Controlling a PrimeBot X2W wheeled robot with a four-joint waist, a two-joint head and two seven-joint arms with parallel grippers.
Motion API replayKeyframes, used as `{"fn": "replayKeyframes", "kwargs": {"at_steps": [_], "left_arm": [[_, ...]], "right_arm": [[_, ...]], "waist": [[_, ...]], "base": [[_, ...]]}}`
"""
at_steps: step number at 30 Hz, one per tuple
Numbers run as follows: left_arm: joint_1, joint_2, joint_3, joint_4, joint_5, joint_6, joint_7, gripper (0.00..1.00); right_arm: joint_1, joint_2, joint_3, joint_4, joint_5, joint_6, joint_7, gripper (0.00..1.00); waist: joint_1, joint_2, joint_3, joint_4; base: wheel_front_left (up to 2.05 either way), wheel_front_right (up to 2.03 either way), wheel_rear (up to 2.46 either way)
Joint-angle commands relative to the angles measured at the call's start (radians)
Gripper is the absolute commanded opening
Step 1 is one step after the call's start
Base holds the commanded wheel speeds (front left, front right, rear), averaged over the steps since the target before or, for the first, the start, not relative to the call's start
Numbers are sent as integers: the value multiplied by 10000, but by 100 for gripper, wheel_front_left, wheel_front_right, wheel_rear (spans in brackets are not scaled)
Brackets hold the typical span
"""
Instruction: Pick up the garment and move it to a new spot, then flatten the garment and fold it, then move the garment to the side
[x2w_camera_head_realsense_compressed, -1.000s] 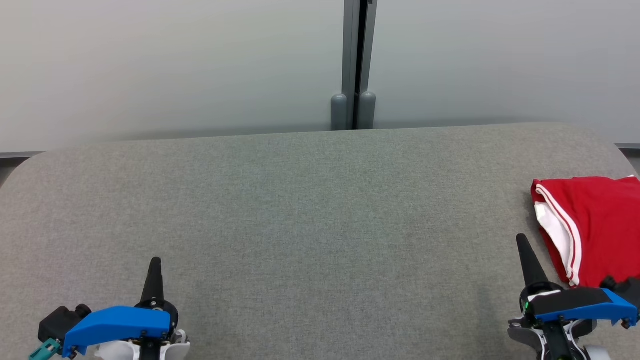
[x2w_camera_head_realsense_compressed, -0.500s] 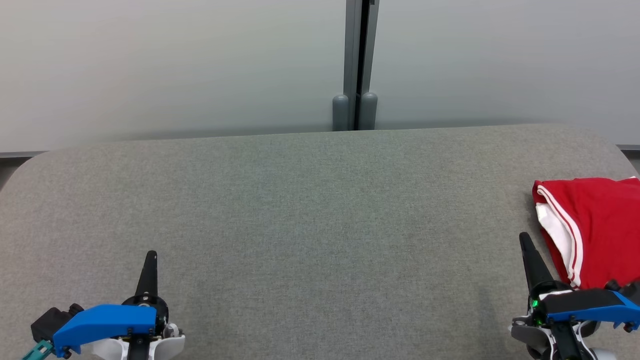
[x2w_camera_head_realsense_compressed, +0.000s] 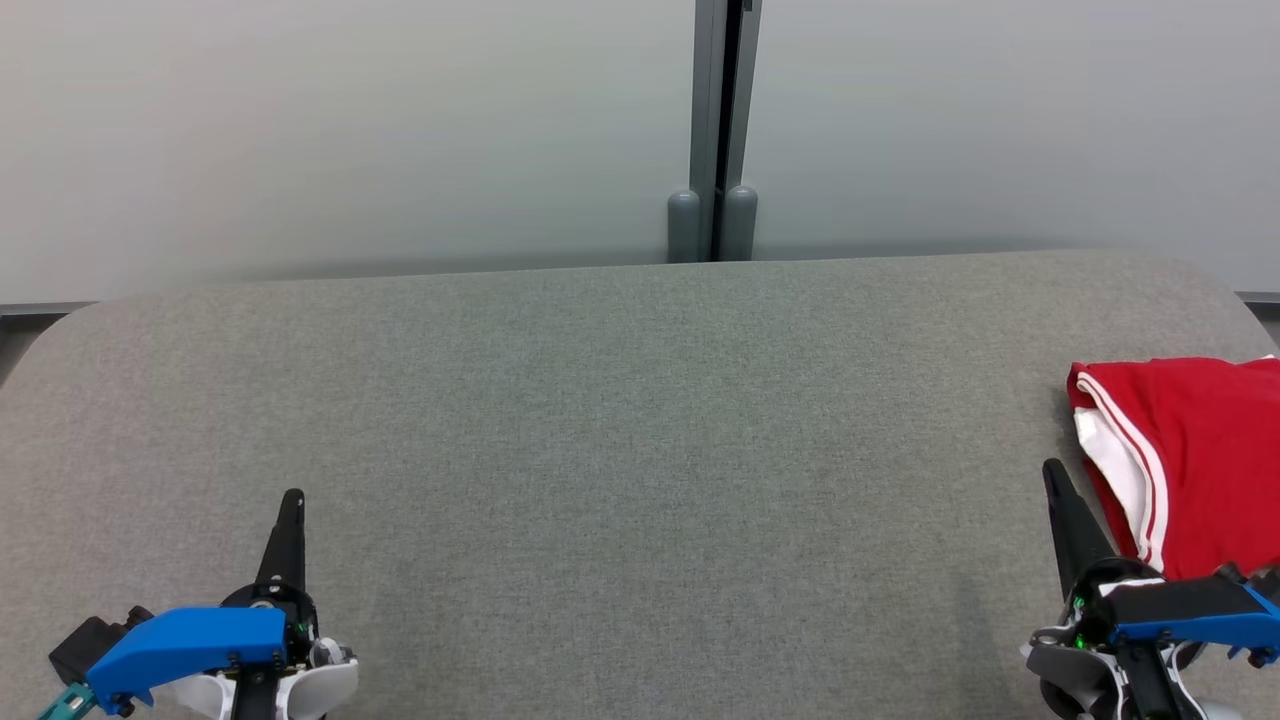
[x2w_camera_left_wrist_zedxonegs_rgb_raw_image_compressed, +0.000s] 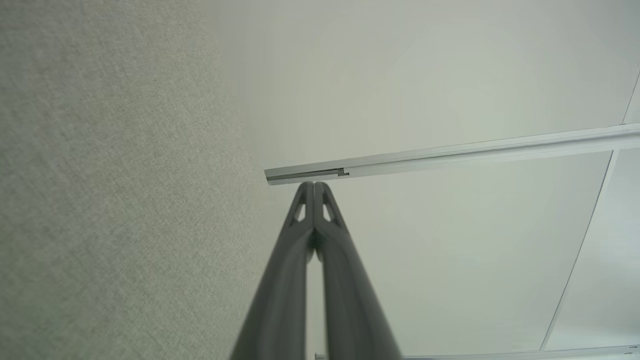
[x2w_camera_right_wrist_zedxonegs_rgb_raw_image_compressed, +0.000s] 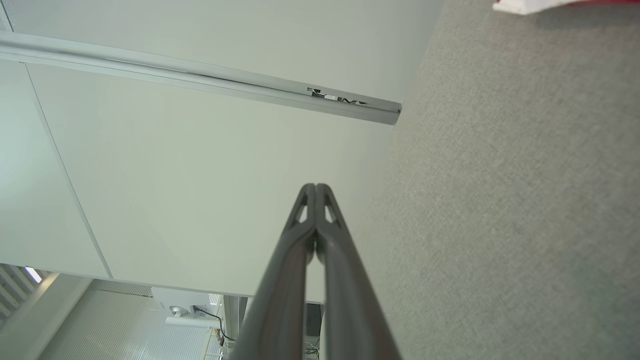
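The garment (x2w_camera_head_realsense_compressed: 1195, 455) is red with white trim, folded, lying at the right edge of the grey padded table (x2w_camera_head_realsense_compressed: 620, 420); a sliver of its white edge (x2w_camera_right_wrist_zedxonegs_rgb_raw_image_compressed: 530, 6) shows at the top of the right wrist view. My right gripper (x2w_camera_head_realsense_compressed: 1052, 472) stands just left of the garment, shut and empty, apart from the cloth. Its fingers (x2w_camera_right_wrist_zedxonegs_rgb_raw_image_compressed: 316, 190) press together in its wrist view. Low at the left, my left gripper (x2w_camera_head_realsense_compressed: 292, 497) is shut with nothing in it, fingertips (x2w_camera_left_wrist_zedxonegs_rgb_raw_image_compressed: 314, 186) together above the table.
A pale wall with a vertical grey post (x2w_camera_head_realsense_compressed: 712, 130) stands behind the table's far edge. The table's corners are rounded. Wide bare grey fabric lies between the two grippers.
Both grippers have risen slightly, the left one further. The garment lies as before; the head camera shifted slightly.
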Motion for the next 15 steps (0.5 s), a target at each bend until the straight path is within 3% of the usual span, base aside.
{"fn": "replayKeyframes", "kwargs": {"at_steps": [1, 15], "left_arm": [[-217, -10, 55, -119, -255, -92, 78, 0], [-210, -11, 245, -263, -1159, -266, 332, 0]], "right_arm": [[156, -76, -38, -134, 294, 3, 85, 0], [224, -81, -107, -332, 1243, 4, 315, 0]], "waist": [[0, -2, -3, 5], [0, -1, -19, 35]], "base": [[0, 0, 0], [0, 0, 0]]}}
